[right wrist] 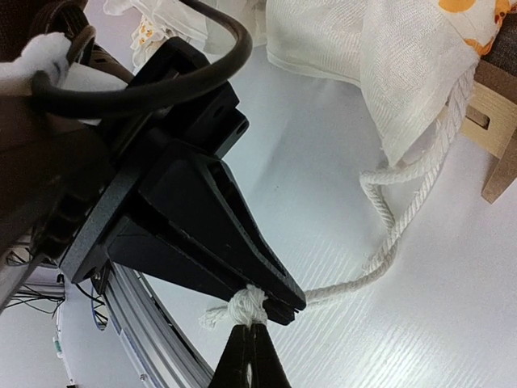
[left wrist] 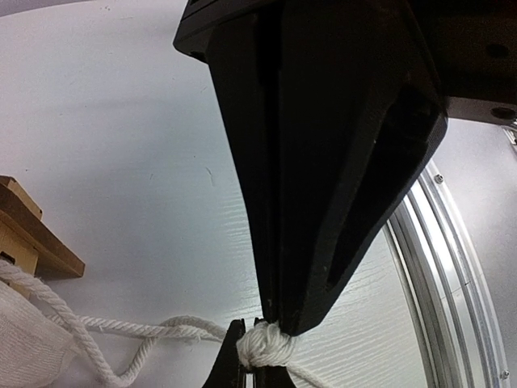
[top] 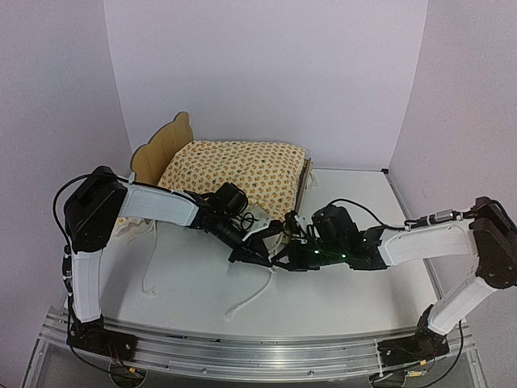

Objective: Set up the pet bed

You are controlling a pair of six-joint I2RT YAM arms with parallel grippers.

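Note:
The pet bed (top: 166, 145) stands at the back left, its scalloped plywood headboard facing left. A cream orange-dotted cushion (top: 234, 170) lies on it. One white tie cord (top: 254, 295) trails from the cushion's near corner (right wrist: 404, 73) over the table. Both grippers meet at a knot partway along this cord. My left gripper (left wrist: 252, 343) is shut on the knot (left wrist: 262, 347). My right gripper (right wrist: 250, 327) is shut too, its tips against the same knot. In the top view the left gripper (top: 265, 260) and right gripper (top: 280, 260) touch tip to tip in front of the bed.
A corner of the bed's wooden frame (right wrist: 493, 121) stands just behind the cord. Another loose cord (top: 149, 267) and bunched fabric (top: 129, 226) lie under the left arm. An aluminium rail (top: 258, 356) runs along the near table edge. White walls close in the back and sides.

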